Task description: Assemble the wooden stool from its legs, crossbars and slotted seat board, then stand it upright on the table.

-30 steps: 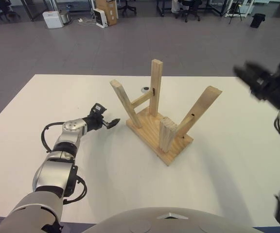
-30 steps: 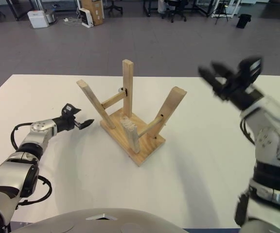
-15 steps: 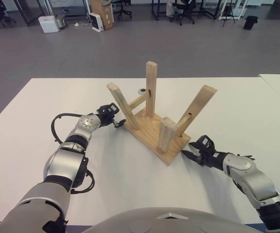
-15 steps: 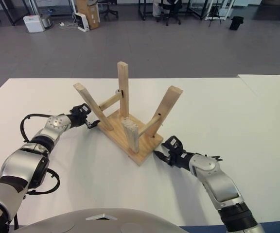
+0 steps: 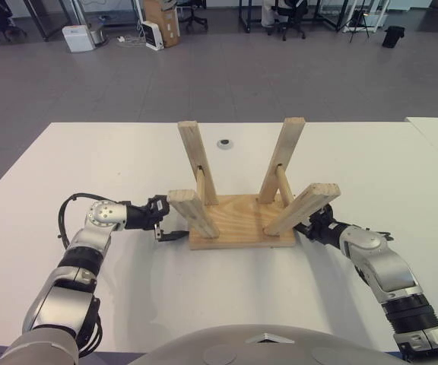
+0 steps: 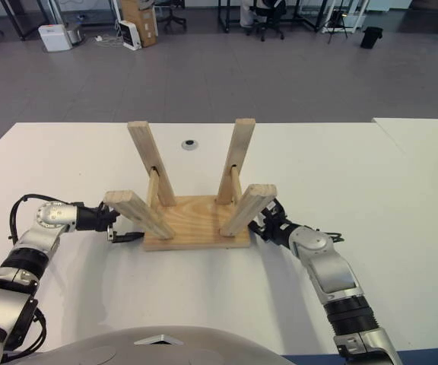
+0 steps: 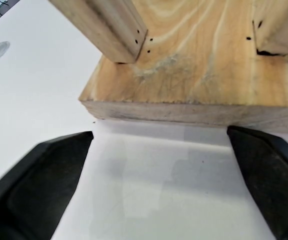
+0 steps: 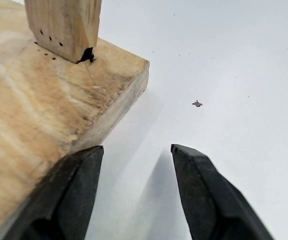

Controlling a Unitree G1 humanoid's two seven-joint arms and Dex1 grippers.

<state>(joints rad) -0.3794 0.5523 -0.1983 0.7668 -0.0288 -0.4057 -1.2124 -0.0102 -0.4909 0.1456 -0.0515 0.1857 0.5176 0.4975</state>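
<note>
Left gripper (image 5: 172, 233) and right gripper (image 5: 310, 226), both spread, are flanking the seat (image 5: 242, 226) lying flat centre-frame on the table (image 5: 67, 160), legs (image 5: 195, 158) pointing up; I'd be pinching both edges evenly before flipping.

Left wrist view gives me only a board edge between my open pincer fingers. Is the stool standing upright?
Observer: No. It's upside down: the seat board lies flat on the table, with four legs pointing up.
Operator: Where's the right pincer?
Observer: The right pincer sits low at the board's right edge, beside the near right leg. Its fingers are apart, with bare table between them.
</note>
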